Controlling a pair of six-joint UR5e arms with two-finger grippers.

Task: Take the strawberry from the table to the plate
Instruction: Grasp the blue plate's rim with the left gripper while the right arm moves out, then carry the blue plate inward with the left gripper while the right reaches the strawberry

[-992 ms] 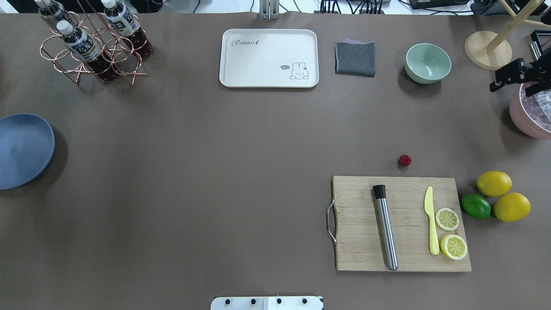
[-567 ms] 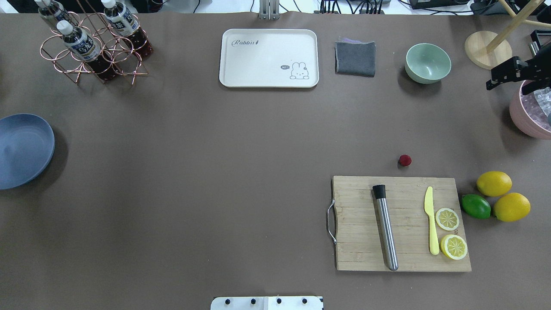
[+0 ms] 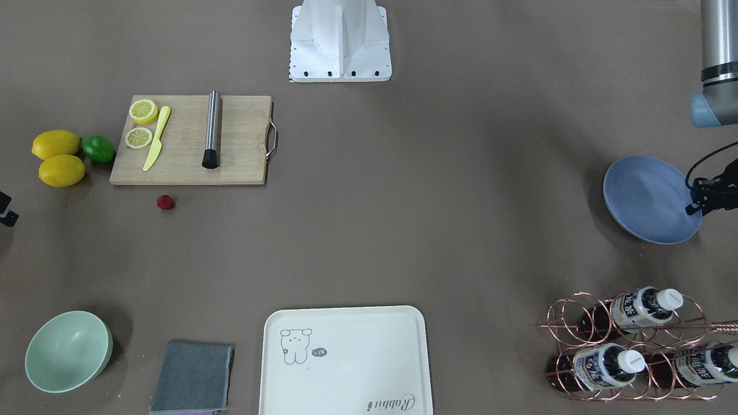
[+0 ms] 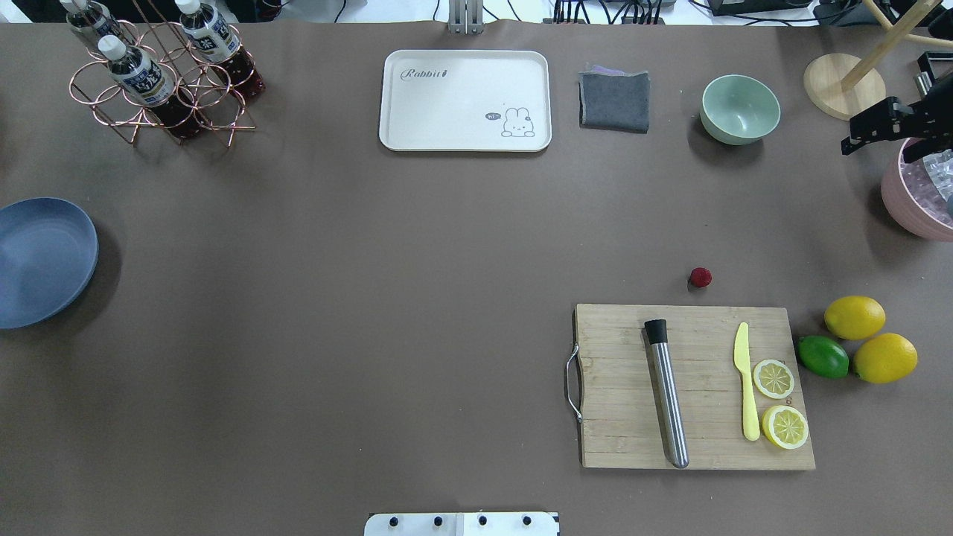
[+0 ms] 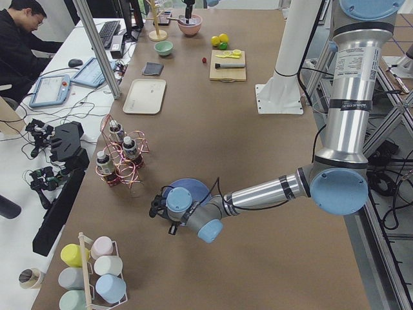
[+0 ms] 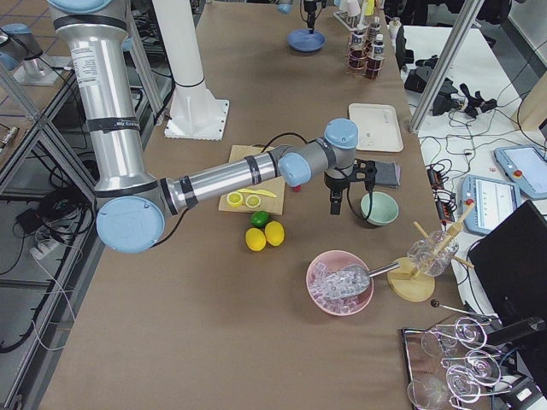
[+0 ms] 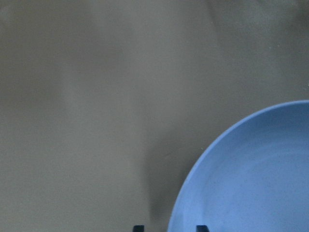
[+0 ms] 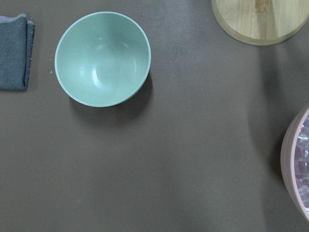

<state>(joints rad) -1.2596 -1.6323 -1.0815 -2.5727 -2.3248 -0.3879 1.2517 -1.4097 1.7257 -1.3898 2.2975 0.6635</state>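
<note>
The strawberry (image 4: 700,278) (image 3: 166,202), small and dark red, lies on the table (image 4: 372,298) just beyond the cutting board's far edge. The blue plate (image 4: 37,260) (image 3: 646,196) (image 7: 251,183) sits at the table's left end. My left gripper (image 3: 693,202) (image 7: 170,228) hovers at the plate's rim, closing, with nothing between its fingers. My right gripper (image 4: 875,145) (image 6: 350,195) hangs open and empty near the mint-green bowl (image 4: 739,109) (image 8: 102,58), well away from the strawberry.
The cutting board (image 4: 625,417) carries a steel muddler, a yellow knife and lemon slices. Two lemons and a lime (image 4: 823,356) lie to its right. A pink ice bowl (image 4: 912,205), grey cloth (image 4: 614,99), cream tray (image 4: 465,100) and bottle rack (image 4: 160,82) line the edges.
My right gripper has barely moved. The plate has crept a little toward the table's middle. The strawberry has not moved.
</note>
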